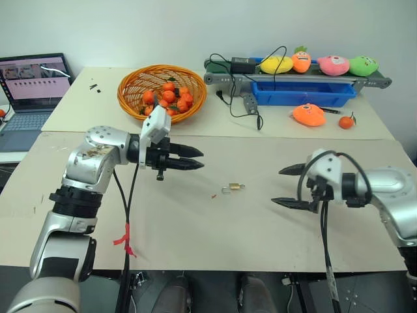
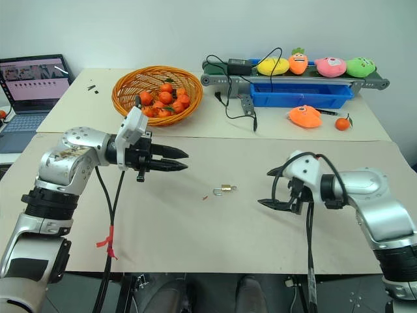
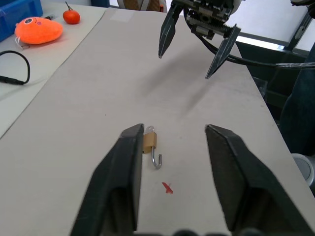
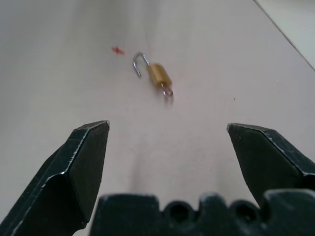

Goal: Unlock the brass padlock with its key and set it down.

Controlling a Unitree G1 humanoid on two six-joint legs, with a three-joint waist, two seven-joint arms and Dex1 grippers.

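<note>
The brass padlock (image 1: 232,189) lies on the worktop (image 1: 195,228), shackle swung open, the key (image 4: 168,91) in its end, a small red mark (image 3: 168,188) just beside it. Left of the padlock, the left gripper (image 1: 193,158) hovers with fingers partly apart, holding nothing. Right of the padlock, the right gripper (image 1: 285,186) has fingers spread wide, empty, touching nothing.
</note>
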